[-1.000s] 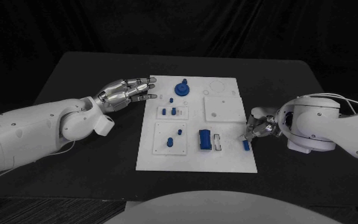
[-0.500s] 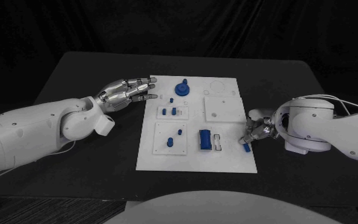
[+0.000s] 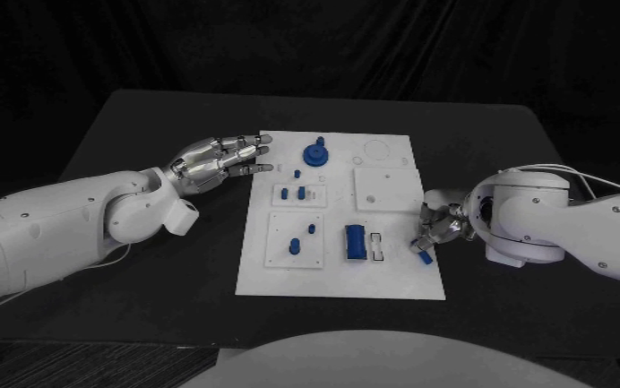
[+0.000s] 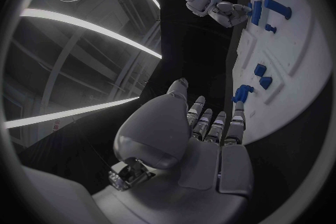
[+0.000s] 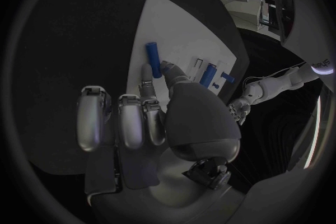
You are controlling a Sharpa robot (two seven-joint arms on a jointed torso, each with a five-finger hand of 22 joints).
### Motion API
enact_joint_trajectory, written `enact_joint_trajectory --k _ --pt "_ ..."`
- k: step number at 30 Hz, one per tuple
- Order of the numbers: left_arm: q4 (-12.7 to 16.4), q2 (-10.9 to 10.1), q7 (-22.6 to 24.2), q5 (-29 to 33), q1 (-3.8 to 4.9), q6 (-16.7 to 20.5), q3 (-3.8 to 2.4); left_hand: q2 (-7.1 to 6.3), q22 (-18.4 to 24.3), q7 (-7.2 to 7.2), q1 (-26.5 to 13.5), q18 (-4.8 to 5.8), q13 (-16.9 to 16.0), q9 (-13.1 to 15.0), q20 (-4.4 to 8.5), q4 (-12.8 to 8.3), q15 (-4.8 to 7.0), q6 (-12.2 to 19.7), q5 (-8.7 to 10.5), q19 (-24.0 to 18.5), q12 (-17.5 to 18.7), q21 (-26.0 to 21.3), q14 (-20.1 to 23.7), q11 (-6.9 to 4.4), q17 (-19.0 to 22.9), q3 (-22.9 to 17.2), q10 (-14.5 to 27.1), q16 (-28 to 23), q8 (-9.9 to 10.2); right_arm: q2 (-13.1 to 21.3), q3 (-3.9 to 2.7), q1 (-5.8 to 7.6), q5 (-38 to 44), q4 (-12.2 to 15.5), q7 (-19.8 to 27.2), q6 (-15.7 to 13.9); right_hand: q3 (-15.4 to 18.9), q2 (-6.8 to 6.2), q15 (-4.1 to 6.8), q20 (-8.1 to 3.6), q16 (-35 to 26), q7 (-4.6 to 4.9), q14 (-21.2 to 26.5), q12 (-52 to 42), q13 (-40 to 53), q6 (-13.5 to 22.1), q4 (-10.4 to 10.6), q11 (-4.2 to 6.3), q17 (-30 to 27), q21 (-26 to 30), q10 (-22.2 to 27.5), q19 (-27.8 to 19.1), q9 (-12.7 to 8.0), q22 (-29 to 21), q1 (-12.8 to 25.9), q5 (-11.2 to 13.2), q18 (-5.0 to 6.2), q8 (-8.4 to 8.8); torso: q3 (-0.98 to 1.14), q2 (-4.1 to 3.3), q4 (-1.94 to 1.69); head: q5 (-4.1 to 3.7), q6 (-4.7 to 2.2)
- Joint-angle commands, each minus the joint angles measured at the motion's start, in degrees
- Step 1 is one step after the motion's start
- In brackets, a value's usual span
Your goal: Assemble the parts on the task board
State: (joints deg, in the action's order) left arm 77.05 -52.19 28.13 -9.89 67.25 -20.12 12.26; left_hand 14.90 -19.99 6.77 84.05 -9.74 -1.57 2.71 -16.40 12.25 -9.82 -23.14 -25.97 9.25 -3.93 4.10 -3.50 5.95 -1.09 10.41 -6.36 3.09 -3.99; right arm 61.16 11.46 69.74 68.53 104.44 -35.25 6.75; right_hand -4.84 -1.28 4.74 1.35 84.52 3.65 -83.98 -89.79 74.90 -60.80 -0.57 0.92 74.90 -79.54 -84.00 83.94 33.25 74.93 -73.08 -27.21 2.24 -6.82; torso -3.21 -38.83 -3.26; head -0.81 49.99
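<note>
The white task board (image 3: 388, 280) lies mid-table with several blue parts standing in it: a round knobbed piece (image 3: 315, 152), short pegs (image 3: 292, 194) and a long block (image 3: 353, 242). My right hand (image 3: 439, 225) sits at the board's right edge. Its thumb and a finger close on the far end of a small blue bar (image 3: 426, 257) that lies on the board; the right wrist view shows the same bar (image 5: 152, 55) reaching out from the fingertips (image 5: 148, 71). My left hand (image 3: 219, 159) hovers open beside the board's left edge, fingers stretched toward it and holding nothing.
Black table (image 3: 155, 280) surrounds the board. Square white insert plates (image 3: 385, 186) sit in both halves of the board, and a narrow white slot piece (image 3: 377, 246) stands next to the long block. In the left wrist view the board (image 4: 308, 67) runs past my left hand (image 4: 203, 140).
My right hand has edged left at the board's right edge, and the small blue bar has turned slightly with it. The left arm has stayed still.
</note>
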Motion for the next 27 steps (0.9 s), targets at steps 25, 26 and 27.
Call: enact_joint_trajectory --k 25,26,27 --pt "0.11 -0.1 0.51 0.32 -0.18 -1.07 -0.05 0.45 0.09 0.15 -0.18 -0.5 -0.09 0.0 -0.02 0.14 -0.07 0.31 -0.01 0.31 -0.34 0.32 0.03 0.3 -0.06 -0.29 -0.34 0.18 -0.13 1.04 0.47 -1.15 -11.58 2.28 1.12 -11.25 -12.25 -1.0 0.46 -0.18 -0.14 -0.86 -3.54 -0.21 15.1 3.13 -9.33 0.64 0.08 -0.32 -6.0 2.16 8.07 11.81 5.85 -11.74 0.23 -11.72 0.03 -0.05 0.02 0.51 0.01" --pt "0.1 -0.09 0.5 0.32 -0.18 -1.06 -0.05 0.45 0.09 0.15 -0.18 -0.5 -0.09 0.0 -0.02 0.14 -0.07 0.31 -0.01 0.31 -0.34 0.32 0.03 0.3 -0.06 -0.29 -0.34 0.18 -0.13 1.1 0.47 -1.12 -12.67 2.39 1.24 -11.43 -12.3 -0.99 0.47 -0.19 -0.13 -0.85 -3.55 -0.21 15.1 3.23 -9.3 0.65 0.12 -0.36 -6.0 2.18 8.02 11.82 5.95 -11.73 0.22 -11.67 0.03 -0.05 0.02 0.5 0.01" --pt "0.1 -0.08 0.49 0.32 -0.18 -1.06 -0.05 0.45 0.09 0.15 -0.18 -0.5 -0.09 0.0 -0.02 0.14 -0.07 0.31 -0.01 0.31 -0.34 0.32 0.03 0.3 -0.06 -0.29 -0.34 0.18 -0.13 1.13 0.46 -1.1 -13.32 2.45 1.31 -11.55 -12.42 -0.97 0.48 -0.2 -0.1 -0.84 -3.56 -0.21 15.1 3.41 -9.26 0.65 0.15 -0.35 -6.0 2.18 7.91 11.82 6.14 -11.71 0.22 -11.57 0.05 -0.04 0.03 0.49 0.01"
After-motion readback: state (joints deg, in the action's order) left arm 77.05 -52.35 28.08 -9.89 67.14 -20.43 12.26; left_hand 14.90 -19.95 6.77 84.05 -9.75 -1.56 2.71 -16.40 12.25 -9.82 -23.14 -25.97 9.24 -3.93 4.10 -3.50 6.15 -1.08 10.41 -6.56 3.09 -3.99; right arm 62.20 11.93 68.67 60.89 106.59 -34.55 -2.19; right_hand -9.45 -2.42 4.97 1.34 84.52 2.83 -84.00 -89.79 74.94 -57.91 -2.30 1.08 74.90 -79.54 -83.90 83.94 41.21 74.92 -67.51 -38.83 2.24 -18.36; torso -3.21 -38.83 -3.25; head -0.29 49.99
